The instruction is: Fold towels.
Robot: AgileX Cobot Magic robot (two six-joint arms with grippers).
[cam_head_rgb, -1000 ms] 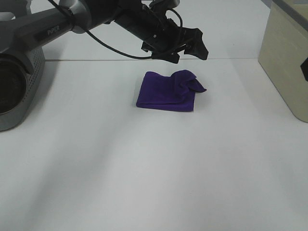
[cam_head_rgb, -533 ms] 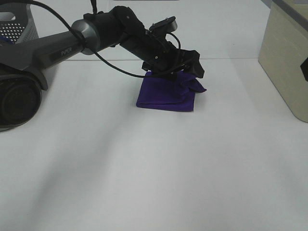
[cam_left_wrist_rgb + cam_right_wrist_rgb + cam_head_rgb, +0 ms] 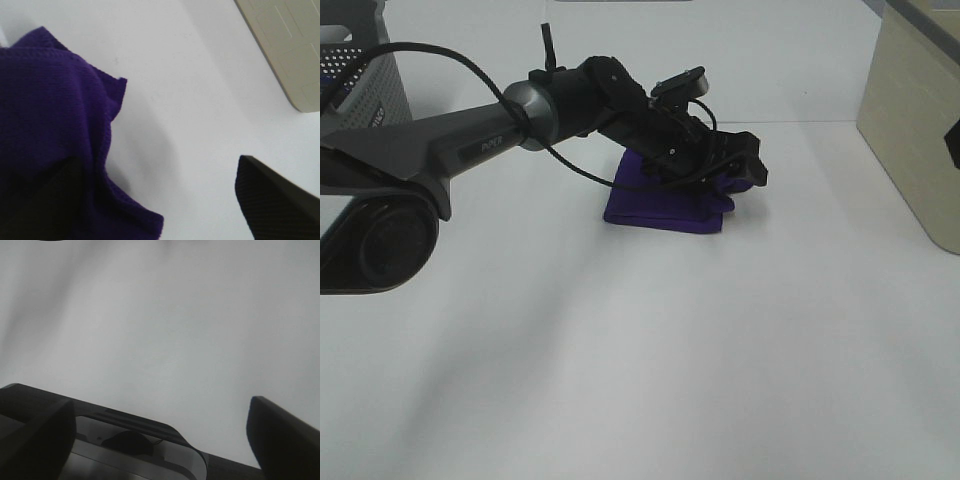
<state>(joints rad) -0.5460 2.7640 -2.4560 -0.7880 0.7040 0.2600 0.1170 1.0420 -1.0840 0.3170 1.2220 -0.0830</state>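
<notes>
The deep purple towel lies folded on the white table, with a rumpled corner at its right. My left gripper is low at that right corner. In the left wrist view the gripper is open: one finger is over the towel and the other finger is over bare table. My right gripper is open and empty over bare table; it is out of the exterior view. No white tag shows.
A beige box stands at the right edge and also shows in the left wrist view. A grey perforated basket is at the far left. A joint of the left arm is at the left.
My left gripper has come down from above the towel's far side and moved right, onto the rumpled right corner. The towel has stayed in place.
</notes>
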